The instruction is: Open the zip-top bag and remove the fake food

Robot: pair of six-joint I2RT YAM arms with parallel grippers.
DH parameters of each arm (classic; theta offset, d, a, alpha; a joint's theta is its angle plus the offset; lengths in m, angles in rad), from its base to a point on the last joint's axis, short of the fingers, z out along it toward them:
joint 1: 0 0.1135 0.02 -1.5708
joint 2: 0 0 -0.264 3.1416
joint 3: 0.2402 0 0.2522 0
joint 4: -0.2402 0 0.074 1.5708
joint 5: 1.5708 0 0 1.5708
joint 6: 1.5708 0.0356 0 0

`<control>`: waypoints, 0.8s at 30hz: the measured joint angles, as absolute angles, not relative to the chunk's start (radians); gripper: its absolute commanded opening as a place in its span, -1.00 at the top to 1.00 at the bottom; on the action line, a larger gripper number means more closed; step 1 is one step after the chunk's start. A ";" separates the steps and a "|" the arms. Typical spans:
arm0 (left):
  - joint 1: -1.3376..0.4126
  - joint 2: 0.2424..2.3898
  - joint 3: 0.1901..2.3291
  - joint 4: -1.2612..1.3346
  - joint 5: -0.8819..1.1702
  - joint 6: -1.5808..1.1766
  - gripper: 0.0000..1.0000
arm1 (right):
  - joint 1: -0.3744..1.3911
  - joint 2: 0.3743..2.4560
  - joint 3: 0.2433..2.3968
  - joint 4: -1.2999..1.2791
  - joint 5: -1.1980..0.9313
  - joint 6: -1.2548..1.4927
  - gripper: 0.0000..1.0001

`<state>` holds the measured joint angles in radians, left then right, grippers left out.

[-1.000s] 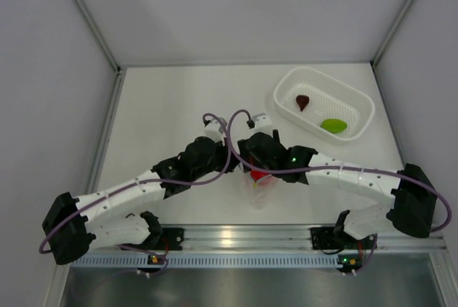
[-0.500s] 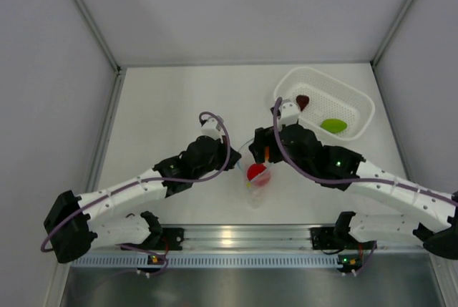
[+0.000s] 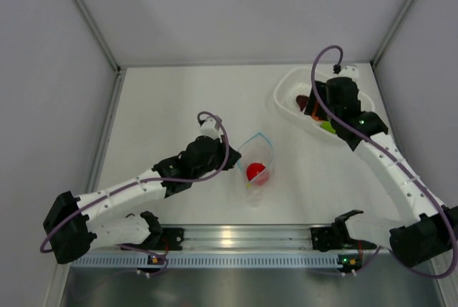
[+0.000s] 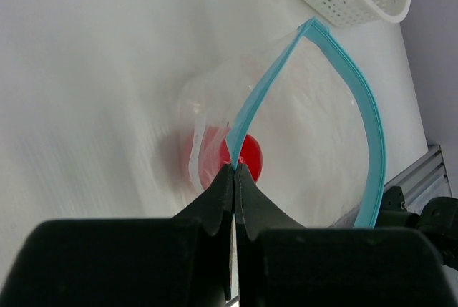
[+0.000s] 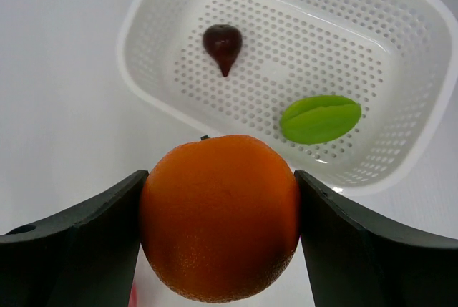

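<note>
The clear zip-top bag lies mid-table, its blue-teal zip strip spread open. The red ball sits inside it and shows behind the strip in the left wrist view. My left gripper is shut on one side of the zip strip. My right gripper is shut on the orange ball and holds it above the near rim of the white basket. The maroon piece and the lime-green piece lie in the basket.
The white perforated basket stands at the back right of the table, near the right wall. White walls close in the table on three sides. A metal rail runs along the near edge.
My right gripper has lifted the orange ball out of the bag and carried it back and right to the basket. The left gripper has stayed shut on the bag's strip.
</note>
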<state>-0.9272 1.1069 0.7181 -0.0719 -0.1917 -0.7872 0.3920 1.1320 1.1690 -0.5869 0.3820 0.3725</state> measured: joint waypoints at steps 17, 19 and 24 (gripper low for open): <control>-0.927 1.109 0.735 -0.076 -0.145 -0.822 1.00 | 0.127 1.579 1.287 -0.501 0.300 0.331 0.10; -0.927 1.109 0.735 -0.076 -0.142 -0.826 1.00 | 0.121 1.632 1.327 -0.495 0.297 0.326 0.03; -0.927 1.108 0.735 -0.076 -0.141 -0.837 1.00 | 0.120 1.741 1.398 -0.486 0.282 0.315 -0.21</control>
<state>-0.9272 1.1084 0.7349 -0.0761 -0.1410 -0.8371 0.1196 1.7409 1.3979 -0.4862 0.2825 0.3149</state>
